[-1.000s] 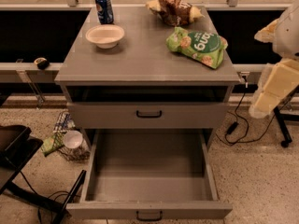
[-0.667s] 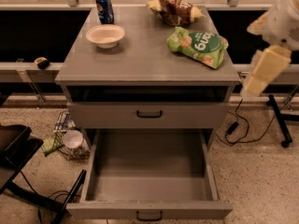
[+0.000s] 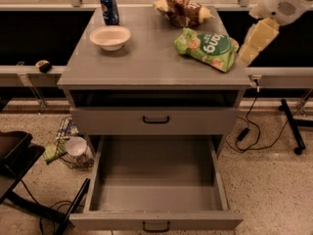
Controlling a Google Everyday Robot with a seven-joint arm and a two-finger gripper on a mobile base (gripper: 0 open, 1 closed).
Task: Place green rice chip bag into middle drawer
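The green rice chip bag (image 3: 205, 48) lies flat on the right part of the grey cabinet top (image 3: 146, 62), near its right edge. The middle drawer (image 3: 156, 192) is pulled wide open at the bottom of the view, and its flat grey floor holds nothing. Its black bar handle (image 3: 156, 225) is at the front edge. My gripper (image 3: 257, 40) hangs from the white arm (image 3: 283, 1) at the upper right, just right of the bag and apart from it, holding nothing.
A white bowl (image 3: 110, 36), a blue can (image 3: 109, 8) and a brown-and-tan snack bag (image 3: 183, 11) stand at the back of the top. A closed grey drawer front (image 3: 156, 120) sits above the open drawer. A wire basket (image 3: 73, 151), a black chair (image 3: 12, 155) and cables (image 3: 252, 129) are on the floor.
My arm has moved toward the back and to the left, bringing the gripper from beside the cabinet's right side to just right of the green bag. The bag and drawer have not moved.
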